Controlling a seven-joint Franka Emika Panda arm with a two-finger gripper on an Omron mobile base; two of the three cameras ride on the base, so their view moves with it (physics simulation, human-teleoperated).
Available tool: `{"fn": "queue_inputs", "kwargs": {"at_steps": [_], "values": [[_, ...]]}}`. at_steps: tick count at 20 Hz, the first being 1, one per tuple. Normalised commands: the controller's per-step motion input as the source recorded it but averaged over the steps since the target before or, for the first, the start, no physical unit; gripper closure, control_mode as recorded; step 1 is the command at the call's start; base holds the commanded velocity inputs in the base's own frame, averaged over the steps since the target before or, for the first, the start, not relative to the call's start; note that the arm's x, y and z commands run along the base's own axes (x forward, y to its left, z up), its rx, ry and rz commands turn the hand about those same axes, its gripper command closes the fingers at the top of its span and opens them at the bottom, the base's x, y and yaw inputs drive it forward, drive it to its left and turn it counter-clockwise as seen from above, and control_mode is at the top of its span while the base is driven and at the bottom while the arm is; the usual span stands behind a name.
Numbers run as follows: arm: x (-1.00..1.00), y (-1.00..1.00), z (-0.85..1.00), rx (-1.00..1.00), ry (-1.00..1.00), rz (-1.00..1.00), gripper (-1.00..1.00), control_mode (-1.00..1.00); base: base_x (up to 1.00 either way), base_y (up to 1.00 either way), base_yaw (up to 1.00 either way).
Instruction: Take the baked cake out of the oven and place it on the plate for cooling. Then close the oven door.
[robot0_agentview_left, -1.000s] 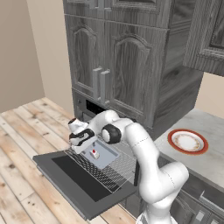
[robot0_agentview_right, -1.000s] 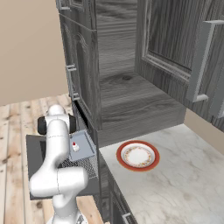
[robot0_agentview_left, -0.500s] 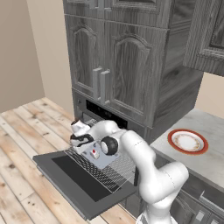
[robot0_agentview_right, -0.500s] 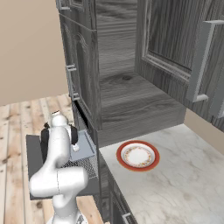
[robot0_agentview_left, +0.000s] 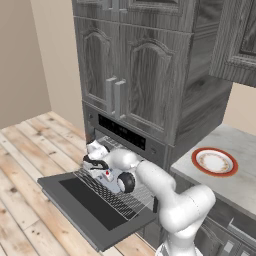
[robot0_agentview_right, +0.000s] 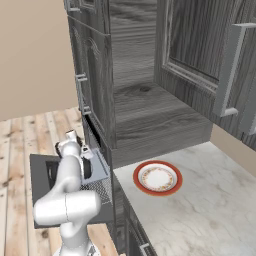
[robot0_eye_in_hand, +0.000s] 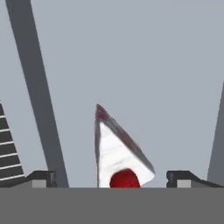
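Gripper (robot0_eye_in_hand: 111, 177) spread wide, holding nothing — fingertips (robot0_eye_in_hand: 41, 177) flank the baked cake (robot0_eye_in_hand: 114, 155), which lies on a grey tray, presumably lined up for a grasp. Oven door (robot0_agentview_left: 90, 205) is down, giving the arm access to the pulled-out rack (robot0_agentview_left: 117, 192). Right base view adds the plate (robot0_agentview_right: 157, 178), on the counter (robot0_agentview_right: 210, 210).

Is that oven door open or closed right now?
Open. The oven door is folded down flat in front of the oven, with the wire rack pulled out above it.
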Motion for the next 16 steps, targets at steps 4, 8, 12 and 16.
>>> {"fn": "queue_inputs", "kwargs": {"at_steps": [4, 8, 12, 16], "values": [[0.07, -0.11, -0.18, 0.0, 0.12, 0.0, -1.0, -1.0, 0.0, 0.0, 0.0], [0.0, -0.1, -0.11, 0.0, 0.12, 0.0, -1.0, -1.0, 0.0, 0.0, 0.0], [0.0, -0.04, -0.17, 0.0, 0.12, 0.0, -1.0, -1.0, 0.0, 0.0, 0.0], [0.0, 0.0, -0.19, 0.0, 0.15, 0.0, -1.0, -1.0, 0.0, 0.0, 0.0]]}}
